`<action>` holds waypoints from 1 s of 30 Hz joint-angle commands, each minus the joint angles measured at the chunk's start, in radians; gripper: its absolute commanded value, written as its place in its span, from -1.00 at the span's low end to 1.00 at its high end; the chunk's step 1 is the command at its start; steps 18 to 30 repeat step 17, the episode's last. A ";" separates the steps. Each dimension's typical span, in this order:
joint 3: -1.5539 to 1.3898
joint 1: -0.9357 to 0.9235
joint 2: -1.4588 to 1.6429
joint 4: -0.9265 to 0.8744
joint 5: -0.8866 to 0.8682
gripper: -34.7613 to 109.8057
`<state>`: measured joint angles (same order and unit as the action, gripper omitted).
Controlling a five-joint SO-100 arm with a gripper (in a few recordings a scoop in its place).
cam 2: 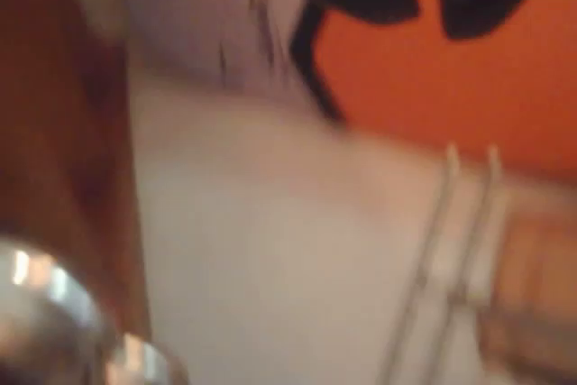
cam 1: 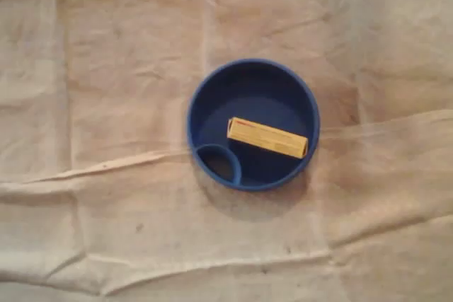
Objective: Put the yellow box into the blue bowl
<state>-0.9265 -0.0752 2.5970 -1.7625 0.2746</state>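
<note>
The yellow box (cam 1: 267,137) lies flat inside the blue bowl (cam 1: 248,88), in its large compartment (a small compartment (cam 1: 218,163) sits at the lower left), a little slanted. The bowl stands on a creased beige cloth (cam 1: 106,68). The wrist view is blurred, so I cannot tell if the gripper is wide or narrow.

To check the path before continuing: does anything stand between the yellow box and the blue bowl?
Nothing visible does. In the overhead view the yellow box already lies inside the blue bowl, flat in its large section, next to the small round pocket.
</note>
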 commanded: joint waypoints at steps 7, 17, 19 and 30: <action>-0.508 0.051 0.284 0.009 -0.011 -0.52; -0.804 0.052 0.368 0.008 -0.015 -0.52; -0.804 0.052 0.368 0.008 -0.015 -0.52; -0.804 0.052 0.368 0.008 -0.015 -0.52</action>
